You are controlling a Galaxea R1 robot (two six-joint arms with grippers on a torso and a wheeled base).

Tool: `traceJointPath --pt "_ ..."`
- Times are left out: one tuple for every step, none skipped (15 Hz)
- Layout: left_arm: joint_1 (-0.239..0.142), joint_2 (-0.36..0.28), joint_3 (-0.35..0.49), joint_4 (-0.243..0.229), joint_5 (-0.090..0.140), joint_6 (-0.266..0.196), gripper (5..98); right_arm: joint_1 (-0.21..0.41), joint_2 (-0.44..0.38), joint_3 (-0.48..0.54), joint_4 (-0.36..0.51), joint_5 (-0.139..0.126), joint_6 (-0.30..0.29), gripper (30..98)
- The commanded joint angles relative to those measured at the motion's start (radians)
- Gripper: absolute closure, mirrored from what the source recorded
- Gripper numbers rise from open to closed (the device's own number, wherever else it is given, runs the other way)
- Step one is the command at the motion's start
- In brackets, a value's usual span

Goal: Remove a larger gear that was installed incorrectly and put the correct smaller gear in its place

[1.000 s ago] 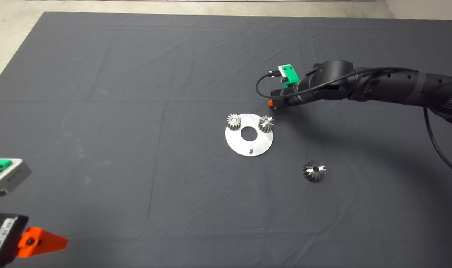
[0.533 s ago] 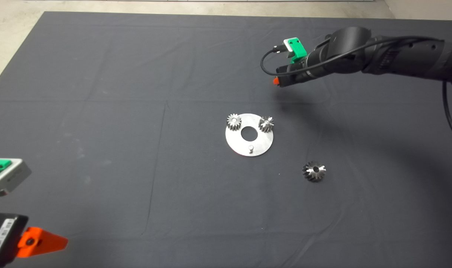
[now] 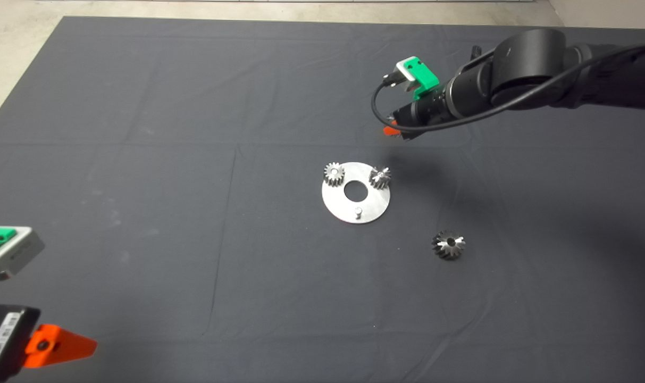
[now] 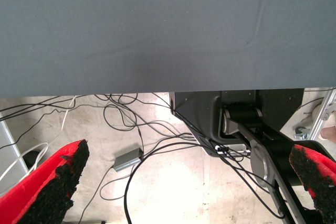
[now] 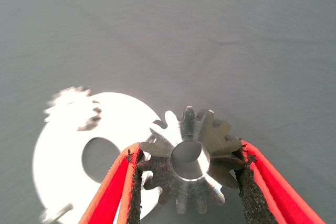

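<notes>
**A:** Dark mat (image 3: 194, 106) across the whole table, pale floor showing along the far edge. What's the right arm (image 3: 567, 85) up to?

**B:** It reaches in from the right. The right gripper (image 3: 394, 129) hangs over the mat just beyond the far right side of the round plate (image 3: 378, 205), not touching it.

**A:** And it's carrying something!

**B:** Yes, the wrist camera has it plainly. Both red fingers (image 5: 113, 187) are clamped on the smaller gear (image 5: 191, 163), pads pressed to its teeth on either side, hub hole facing the camera. The head camera can't see that gear under the gripper.

**A:** The other arm?

**B:** The left gripper (image 3: 40, 346) is parked at the lower left edge with its fingers spread wide and nothing between them. Its camera looks past the mat's edge to tangled cables (image 4: 131, 129) on the floor.

**A:** Down to the parts, then.

**B:** The silver plate lies flat mid-mat with a big centre hole. The larger gear (image 3: 448, 244) lies flat on the mat, off the plate, toward the near right and well apart from the gripper.

**A:** On the plate?

**B:** Two small silver gears (image 3: 333, 174) (image 3: 379, 176) sit near its far rim, one on each side of the hole. A bare pin (image 3: 357, 211) stands near the rim closest to us.
</notes>
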Motion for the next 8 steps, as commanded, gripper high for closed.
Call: traceJointPath --pt "-0.005 -0.003 0.018 -0.019 0.033 -0.004 5.5 0.039 -0.012 0.096 0.032 0.018 -0.008 87.9" --pt "-0.007 -0.004 0.018 -0.019 0.033 -0.006 5.5 0.039 -0.013 0.113 0.032 0.031 -0.009 87.9" --pt "-0.005 -0.006 0.018 -0.019 0.032 -0.006 5.5 0.037 -0.012 0.135 0.032 0.039 -0.015 87.9" --pt "-0.005 -0.014 0.018 -0.019 0.033 -0.006 5.5 0.036 -0.009 0.159 0.032 0.04 -0.023 88.0" --pt "-0.005 -0.023 0.018 -0.019 0.033 -0.004 5.5 0.036 -0.012 0.182 0.034 0.04 -0.023 88.0" --pt "-0.005 -0.031 0.018 -0.019 0.033 -0.004 5.5 0.032 -0.007 0.198 0.034 0.038 -0.024 88.0" --pt "-0.005 -0.038 0.018 -0.019 0.034 -0.003 5.5 0.031 -0.004 0.207 0.035 0.036 -0.025 88.0" --pt "-0.005 -0.04 0.018 -0.019 0.038 0.002 5.5 0.027 -0.004 0.22 0.035 0.035 -0.026 88.0"
